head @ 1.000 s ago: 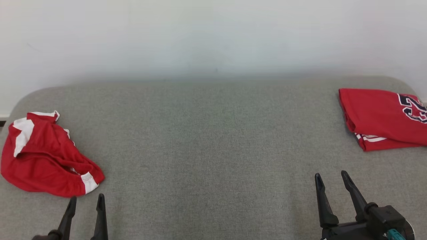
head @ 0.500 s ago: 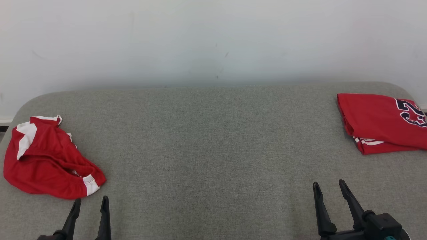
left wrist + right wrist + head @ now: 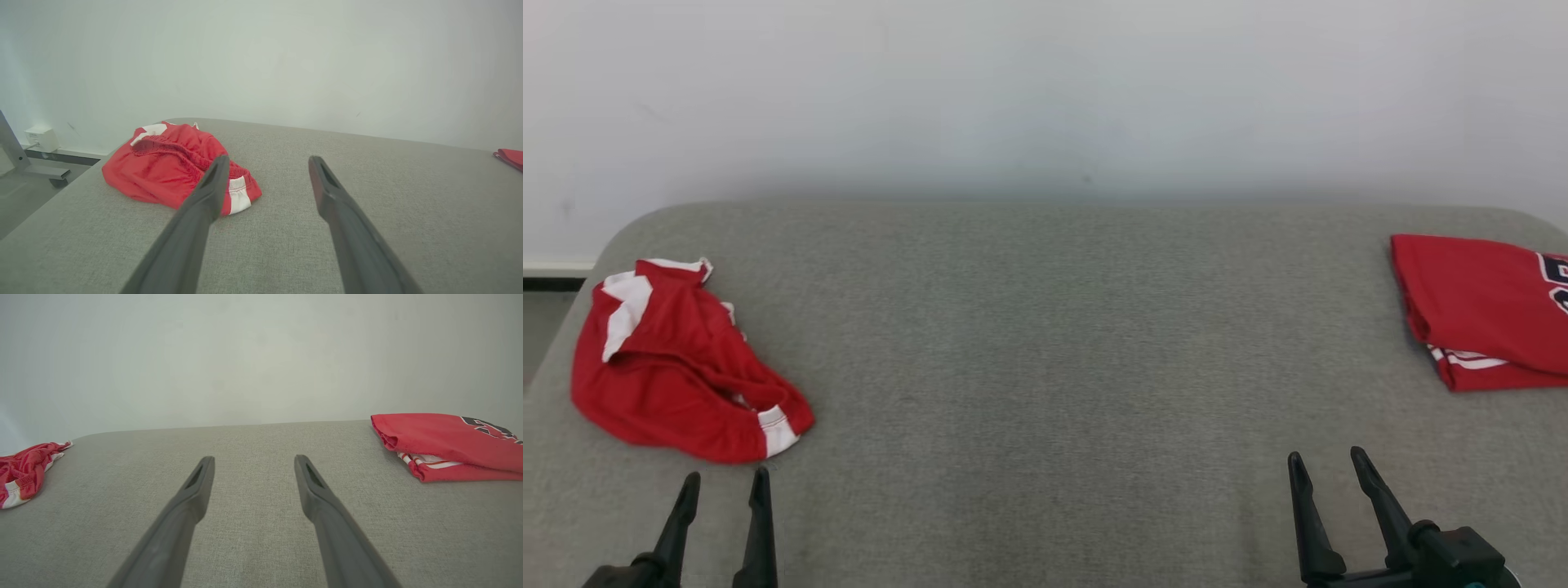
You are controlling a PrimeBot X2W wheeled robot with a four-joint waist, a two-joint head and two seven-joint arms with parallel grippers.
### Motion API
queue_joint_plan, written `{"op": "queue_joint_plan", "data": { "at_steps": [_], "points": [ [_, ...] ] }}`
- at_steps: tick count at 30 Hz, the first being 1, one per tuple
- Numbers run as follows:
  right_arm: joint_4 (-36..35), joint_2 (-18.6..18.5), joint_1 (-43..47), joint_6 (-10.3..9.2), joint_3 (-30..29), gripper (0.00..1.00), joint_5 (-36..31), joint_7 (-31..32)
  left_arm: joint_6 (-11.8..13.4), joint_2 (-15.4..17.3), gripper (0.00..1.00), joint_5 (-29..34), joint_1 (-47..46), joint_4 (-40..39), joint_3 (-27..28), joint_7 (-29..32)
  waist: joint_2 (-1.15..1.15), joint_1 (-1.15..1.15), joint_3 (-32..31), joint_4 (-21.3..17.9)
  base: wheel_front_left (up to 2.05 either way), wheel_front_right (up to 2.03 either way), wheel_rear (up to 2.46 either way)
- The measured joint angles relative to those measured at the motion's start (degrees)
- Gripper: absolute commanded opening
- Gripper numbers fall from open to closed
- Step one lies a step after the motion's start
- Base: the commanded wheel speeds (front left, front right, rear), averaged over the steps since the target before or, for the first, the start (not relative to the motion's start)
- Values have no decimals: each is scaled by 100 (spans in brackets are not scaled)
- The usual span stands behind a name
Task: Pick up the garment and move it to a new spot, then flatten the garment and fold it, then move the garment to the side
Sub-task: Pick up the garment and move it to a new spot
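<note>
head view: garment [image 3: 678,376] just beyond left pincer [image 3: 727,474]

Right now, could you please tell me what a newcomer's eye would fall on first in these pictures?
The eye goes first to the crumpled red garment with white trim, lying in a heap at the left of the grey padded surface, just beyond the open left gripper. Next comes the folded red shirt with dark lettering at the far right edge, beyond the open right gripper. Both grippers hold nothing.
</note>
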Motion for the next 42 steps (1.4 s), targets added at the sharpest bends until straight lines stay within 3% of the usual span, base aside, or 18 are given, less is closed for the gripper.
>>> {"op": "queue_joint_plan", "data": {
  "at_steps": [8, 25, 32, 42],
  "points": [
    [129, 3, -90, 0, 55, 100, 75, -47, 3, 21, 100, 0, -177, -14, 168, 1, 0, 0, 112, 589, 0, 0, 0],
    [394, 4, -386, 0, 141, 100, -32, 25, 9, -38, 100, -26, -271, 153, 502, 0, 0, 0, 309, 2297, 0, 0, 0],
    [479, 9, -650, 0, 314, 100, -80, 107, 9, -113, 100, -37, -196, 70, 753, 0, 0, 0, 402, 2599, 0, 0, 0],
    [599, -11, -698, 0, 254, 100, -73, 52, 1, -203, 100, -35, -184, 156, 839, 0, 0, 0, 420, 2613, 0, 0, 0]
  ]
}}
